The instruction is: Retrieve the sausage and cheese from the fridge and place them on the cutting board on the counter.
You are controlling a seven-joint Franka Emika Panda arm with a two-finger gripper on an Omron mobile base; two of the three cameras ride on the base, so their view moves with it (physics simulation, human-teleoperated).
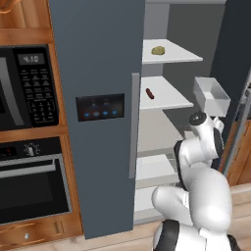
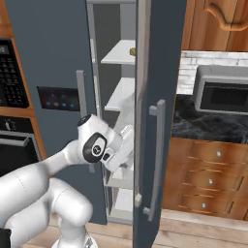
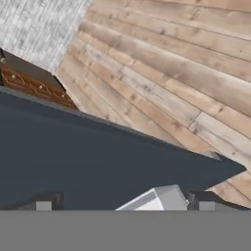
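Observation:
The fridge (image 1: 93, 59) stands with its left door closed and its right door (image 2: 162, 72) swung open. Inside, the cheese (image 1: 158, 50), a small yellowish lump, lies on the upper white shelf; its edge peeks out beside the open door as the cheese (image 2: 132, 51). The sausage (image 1: 150, 93), a short dark red stick, lies on the shelf below. My arm bends at the fridge opening, below both shelves, with the hand (image 2: 121, 145) near the open door's inner side. In the hand view my gripper (image 3: 125, 206) has the white door bin's edge between its fingers, facing the dark door surface and wooden floor. The cutting board is out of view.
A white door bin (image 1: 212, 95) juts from the open door above my arm. A black microwave (image 1: 24, 86) and oven (image 1: 29, 181) sit left of the fridge. To the right runs the black marble counter (image 2: 203, 123) with a grey appliance (image 2: 223, 94) over wooden drawers (image 2: 208, 179).

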